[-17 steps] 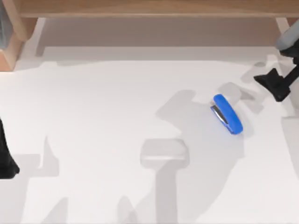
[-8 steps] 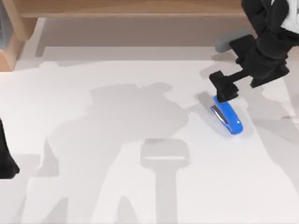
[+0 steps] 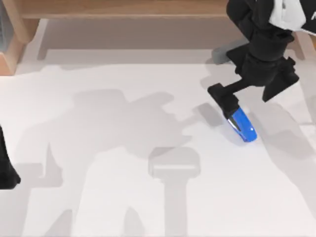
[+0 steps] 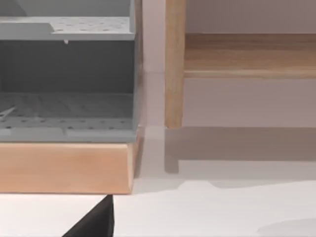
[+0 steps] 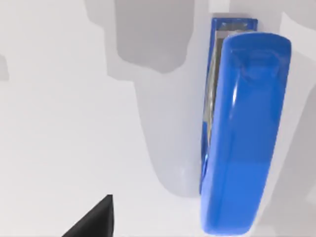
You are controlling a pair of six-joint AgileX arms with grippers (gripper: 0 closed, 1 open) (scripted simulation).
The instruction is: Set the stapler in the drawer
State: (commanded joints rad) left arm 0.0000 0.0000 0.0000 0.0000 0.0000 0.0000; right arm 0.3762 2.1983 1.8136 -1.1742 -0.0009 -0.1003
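The blue stapler [image 3: 243, 127] lies flat on the white table at the right, its silver strip facing left. My right gripper [image 3: 251, 98] hovers over its far end, open. One finger [image 3: 224, 98] covers the stapler's upper tip and the other finger [image 3: 275, 85] stands off to the right. Close below the wrist camera, the stapler [image 5: 244, 133] lies untouched on the table. The drawer [image 4: 66, 116], grey and perforated inside with a wooden front, sits in a wooden cabinet [image 3: 11, 47] at the far left corner. My left gripper [image 3: 6, 168] is parked at the left edge.
A wooden shelf rail [image 3: 148, 9] runs along the back of the table [image 3: 123, 197], with a wooden post [image 4: 175, 64] beside the cabinet. A grey pedestal-shaped shadow patch [image 3: 174, 165] marks the table's middle front.
My right arm has swung in from the right edge and come down over the stapler's far end. The stapler has not moved. The left arm stayed still.
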